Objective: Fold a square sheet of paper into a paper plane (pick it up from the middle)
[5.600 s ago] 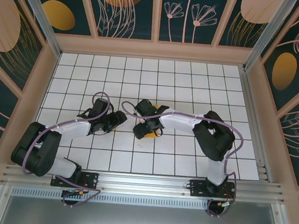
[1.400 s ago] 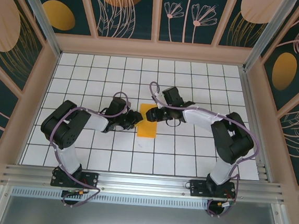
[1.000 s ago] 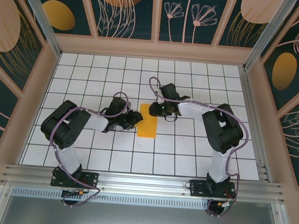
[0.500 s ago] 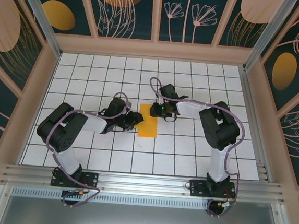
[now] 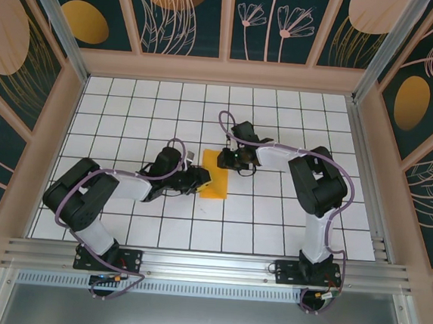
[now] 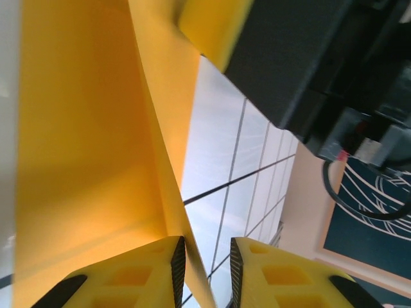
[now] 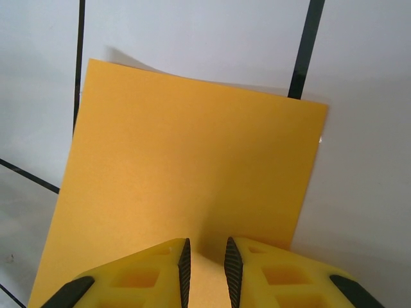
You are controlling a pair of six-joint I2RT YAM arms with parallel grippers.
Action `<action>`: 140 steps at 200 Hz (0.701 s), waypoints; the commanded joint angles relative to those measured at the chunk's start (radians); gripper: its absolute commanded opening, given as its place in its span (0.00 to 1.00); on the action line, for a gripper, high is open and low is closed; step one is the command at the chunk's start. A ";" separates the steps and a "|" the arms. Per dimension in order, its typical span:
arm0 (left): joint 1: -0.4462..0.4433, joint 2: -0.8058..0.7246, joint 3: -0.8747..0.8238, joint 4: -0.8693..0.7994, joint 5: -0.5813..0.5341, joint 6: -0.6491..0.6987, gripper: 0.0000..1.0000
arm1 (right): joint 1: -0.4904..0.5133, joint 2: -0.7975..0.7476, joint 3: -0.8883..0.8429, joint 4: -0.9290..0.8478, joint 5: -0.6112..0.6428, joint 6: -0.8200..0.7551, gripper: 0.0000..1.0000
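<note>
Your white gridded table (image 5: 273, 212) holds the folded orange sheet of paper (image 5: 215, 174) at frame centre, long axis running top to bottom. Your left gripper (image 6: 204, 266) pinches its lifted left edge between nearly closed fingers. Your right gripper (image 7: 205, 260) grips its upper right edge.

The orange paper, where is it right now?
In the top view the orange paper lies folded near the middle of the tiled table, between the left gripper at its near-left edge and the right gripper at its far-right corner.

Sheet of paper (image 6: 83, 160) cut off by frame edges; hand grip unclear.
</note>
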 commanded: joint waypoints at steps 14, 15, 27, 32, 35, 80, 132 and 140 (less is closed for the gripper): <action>-0.010 0.021 0.042 0.068 0.021 -0.019 0.29 | -0.015 0.050 -0.010 -0.048 0.035 0.011 0.25; -0.010 0.022 0.043 0.068 0.021 -0.018 0.29 | -0.015 0.050 -0.010 -0.048 0.035 0.011 0.25; -0.009 0.037 0.058 0.068 0.016 -0.014 0.29 | -0.015 0.050 -0.012 -0.048 0.033 0.013 0.25; -0.009 0.045 0.064 0.068 0.016 -0.014 0.30 | -0.015 0.050 -0.012 -0.047 0.030 0.013 0.25; -0.010 0.048 0.067 0.069 0.016 -0.011 0.30 | -0.016 0.050 -0.012 -0.047 0.029 0.012 0.25; -0.009 0.111 0.113 0.074 -0.003 -0.001 0.40 | -0.018 0.052 -0.018 -0.042 0.011 0.014 0.26; -0.009 0.150 0.135 0.078 -0.015 0.005 0.45 | -0.031 0.051 -0.026 -0.035 -0.017 0.021 0.26; -0.009 0.153 0.133 0.077 -0.018 0.007 0.44 | -0.034 0.049 -0.027 -0.031 -0.032 0.021 0.26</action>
